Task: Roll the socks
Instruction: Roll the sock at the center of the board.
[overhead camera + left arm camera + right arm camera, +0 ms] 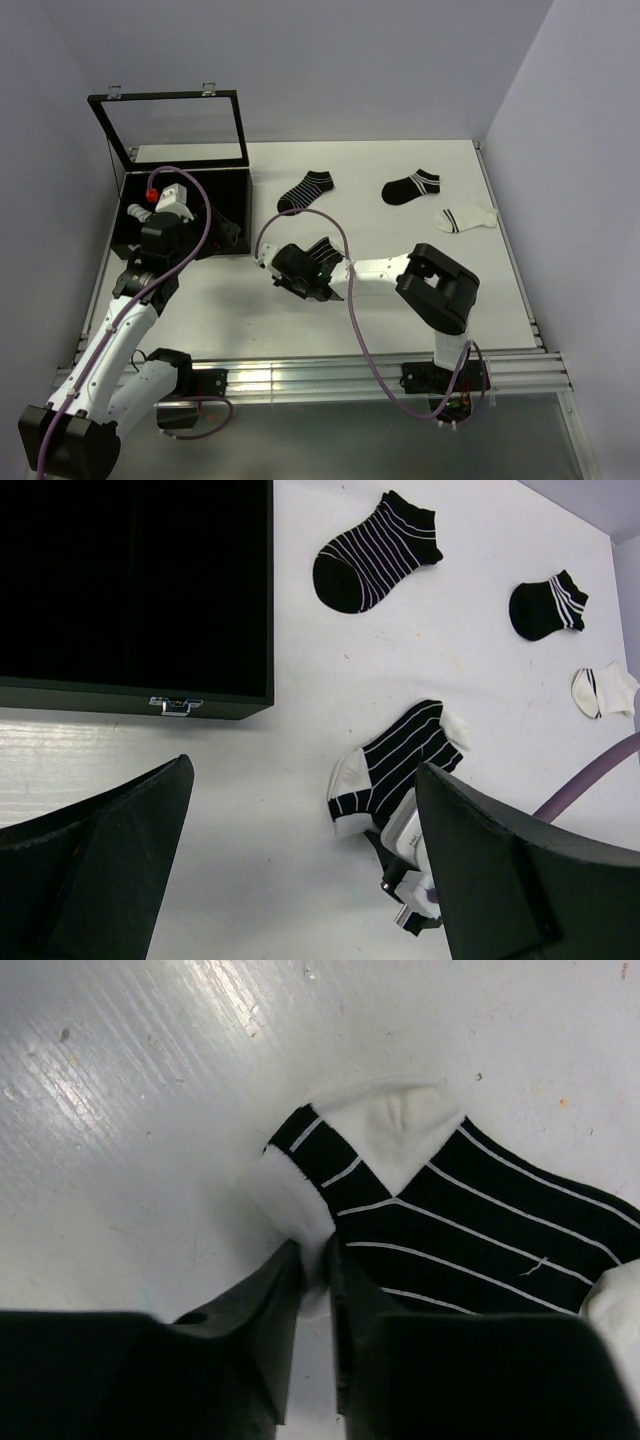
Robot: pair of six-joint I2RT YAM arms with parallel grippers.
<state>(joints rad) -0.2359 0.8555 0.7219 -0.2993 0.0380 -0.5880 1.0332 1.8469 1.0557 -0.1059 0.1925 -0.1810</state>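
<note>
White surface, open black box lay beyond the left fingers — spread wide, holding nothing, right fingers clenched on the white cuff of a striped sock — three loose socks lay flat, well beyond them.

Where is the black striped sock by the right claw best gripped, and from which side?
At its white cuff, from the cuff end, where the right claw pinches it. The black striped sock lies flat, so that free edge seems easiest to lift.
</note>
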